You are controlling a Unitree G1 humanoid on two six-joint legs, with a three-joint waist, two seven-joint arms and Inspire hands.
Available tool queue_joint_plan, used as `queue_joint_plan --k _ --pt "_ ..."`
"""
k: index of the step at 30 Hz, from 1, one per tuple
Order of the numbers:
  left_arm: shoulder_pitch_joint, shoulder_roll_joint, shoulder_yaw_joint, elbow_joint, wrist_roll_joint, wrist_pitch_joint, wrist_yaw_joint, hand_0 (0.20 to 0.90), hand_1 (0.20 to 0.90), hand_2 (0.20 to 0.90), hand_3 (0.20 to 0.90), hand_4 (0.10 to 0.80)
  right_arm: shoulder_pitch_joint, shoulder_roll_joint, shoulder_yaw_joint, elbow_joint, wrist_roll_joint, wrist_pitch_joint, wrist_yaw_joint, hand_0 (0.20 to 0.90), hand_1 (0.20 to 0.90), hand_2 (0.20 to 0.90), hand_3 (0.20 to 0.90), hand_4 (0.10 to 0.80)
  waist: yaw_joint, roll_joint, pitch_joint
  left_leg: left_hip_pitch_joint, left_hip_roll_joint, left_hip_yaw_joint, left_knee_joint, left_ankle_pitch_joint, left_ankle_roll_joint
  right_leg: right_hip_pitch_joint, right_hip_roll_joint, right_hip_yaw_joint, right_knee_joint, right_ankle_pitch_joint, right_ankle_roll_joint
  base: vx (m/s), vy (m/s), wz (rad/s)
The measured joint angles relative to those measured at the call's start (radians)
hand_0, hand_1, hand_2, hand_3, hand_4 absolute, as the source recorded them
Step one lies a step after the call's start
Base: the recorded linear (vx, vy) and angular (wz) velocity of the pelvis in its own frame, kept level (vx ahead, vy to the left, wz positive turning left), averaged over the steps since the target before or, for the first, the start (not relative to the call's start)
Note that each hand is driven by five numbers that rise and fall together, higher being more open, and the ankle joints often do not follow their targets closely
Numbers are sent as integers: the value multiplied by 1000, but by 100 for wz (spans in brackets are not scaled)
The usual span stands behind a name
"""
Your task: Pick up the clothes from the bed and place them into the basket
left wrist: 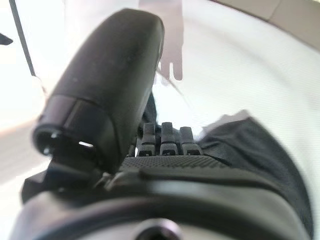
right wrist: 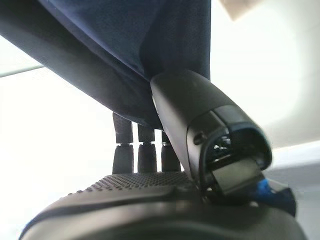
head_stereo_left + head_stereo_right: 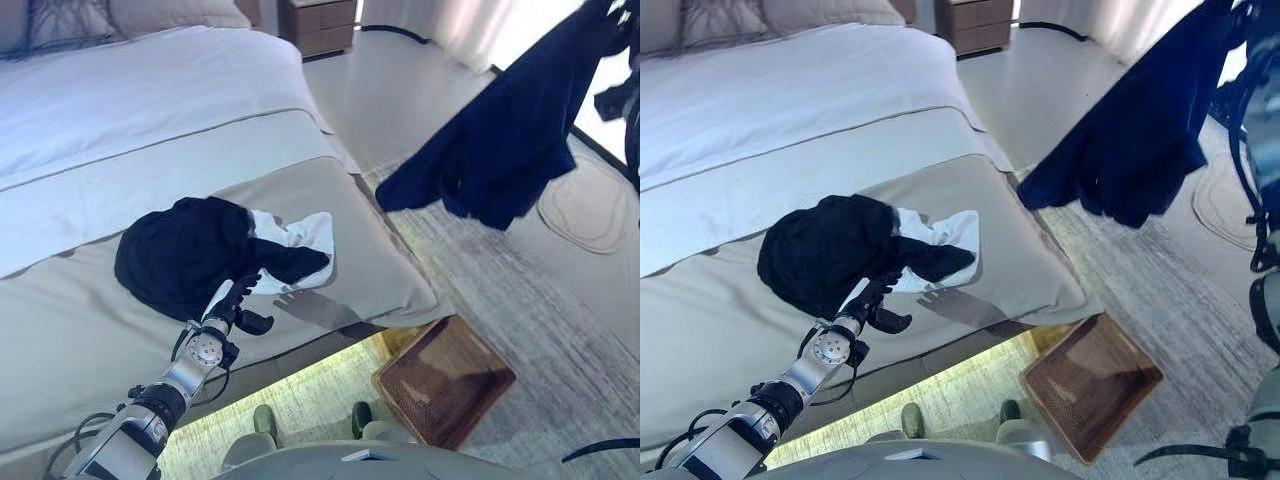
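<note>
A black garment [image 3: 185, 255] with a white piece [image 3: 305, 235] lies crumpled on the bed [image 3: 120, 130] near its foot edge. My left hand [image 3: 238, 300] is open, its fingers straight and reaching onto the garment's near edge; in the left wrist view [image 1: 200, 167] they point at the dark cloth [image 1: 260, 150]. My right hand [image 2: 150, 195] is shut on a navy garment [image 3: 500, 140], pinching it between thumb and fingers. The navy garment hangs in the air at the upper right, above the floor. A brown woven basket [image 3: 445, 380] stands on the floor by the bed's foot corner.
A grey rug [image 3: 520, 290] lies under the basket beside the bed. A wooden nightstand [image 3: 320, 25] stands at the far end of the bed. Pillows [image 3: 60, 20] lie at the head of the bed.
</note>
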Motion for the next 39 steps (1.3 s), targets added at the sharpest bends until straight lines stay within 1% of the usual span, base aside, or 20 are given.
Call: queue_joint_plan --k 3,4,6,7,13,14,16,20,22,25,26,32,35,37,39 --pt "-4 -15 28 -1 0 -1 21 900 900 900 900 800 190 1 -82 -51 0 4 7 300 300 300 200 100 -17 8 -3 -1 2 19 0 0 0 -13 6 25 0 6 1 -15 -28 -25" --pt "-5 -20 34 -2 0 -1 35 900 900 900 900 800 241 3 -99 -55 0 8 9 300 300 300 200 100 -26 12 -5 -3 7 24 0 0 0 -19 8 31 0 8 4 -42 -21 -20" --pt "-6 -30 60 -3 0 -3 58 900 900 900 900 800 328 31 -149 -63 0 19 9 300 300 300 200 100 -43 24 -4 -9 14 45 -1 -5 -7 -39 15 53 0 18 4 -46 -9 -32" --pt "-8 -35 69 -3 0 -3 64 900 900 900 900 800 348 36 -149 -63 1 25 12 300 300 300 200 100 -55 30 -5 -17 16 47 0 -7 -9 -51 17 62 0 21 6 -28 -2 -26" --pt "-13 -75 78 -13 0 -6 94 900 900 900 900 800 396 40 -181 -71 2 32 20 300 300 300 200 100 -94 78 10 -32 18 85 -4 -7 -9 -91 19 102 -2 34 8 -8 3 -20" --pt "-14 -78 79 -13 0 -6 94 900 900 900 900 800 413 50 -214 -92 2 31 22 300 300 300 200 100 -97 84 14 -37 19 89 -4 -7 -9 -98 20 105 -5 36 9 23 18 -21" --pt "-12 -85 78 -13 0 -6 94 900 900 900 900 800 431 71 -242 -121 1 31 26 300 300 300 200 100 -104 95 20 -37 19 105 -2 -7 -9 -107 22 124 -4 41 9 25 23 -22" --pt "-12 -97 78 -21 0 -6 94 900 900 900 900 800 477 95 -247 -152 -2 31 40 300 300 300 200 100 -125 115 32 -36 18 120 -3 -7 -9 -116 21 137 -4 43 9 3 12 -13" --pt "-15 -98 78 -23 0 -6 94 900 900 900 900 800 505 118 -247 -152 -18 31 48 300 300 300 200 100 -129 125 43 -35 17 138 -1 -7 -9 -124 22 156 -1 48 10 -5 -14 -21" --pt "-24 -100 78 -26 0 -6 94 900 900 900 900 800 522 122 -247 -143 -19 31 70 300 300 300 200 100 -142 144 62 -35 16 139 -1 -7 -9 -124 21 158 -1 50 11 -3 -6 -3" --pt "-27 -100 77 -26 0 -6 94 900 900 900 900 800 523 123 -247 -134 -20 30 71 300 300 300 200 100 -148 150 67 -36 16 141 -1 -7 -9 -125 21 160 -1 55 17 -17 -27 -5" --pt "-44 -103 72 -33 0 -6 92 900 900 900 900 800 522 127 -247 -91 -38 22 70 300 300 300 200 100 -150 171 85 -38 16 162 -3 -7 -10 -140 22 181 -1 55 17 -15 -30 -11" --pt "-53 -103 68 -33 0 -6 92 900 900 900 900 800 523 159 -247 -69 -43 22 64 300 300 300 200 100 -158 172 86 -38 17 162 -4 -7 -10 -141 23 182 -2 55 18 -9 -12 -1" --pt "-65 -111 61 -33 0 -6 92 900 900 900 900 800 524 185 -247 -43 -74 22 55 300 300 300 200 100 -163 180 90 -37 17 162 -5 -13 -19 -141 23 182 -2 55 18 -9 -16 0" --pt "-71 -119 59 -33 0 -6 92 900 900 900 900 800 526 196 -247 -24 -88 22 45 300 300 300 200 100 -163 185 93 -37 16 162 -5 -14 -20 -141 22 182 -1 55 18 -19 -33 0"
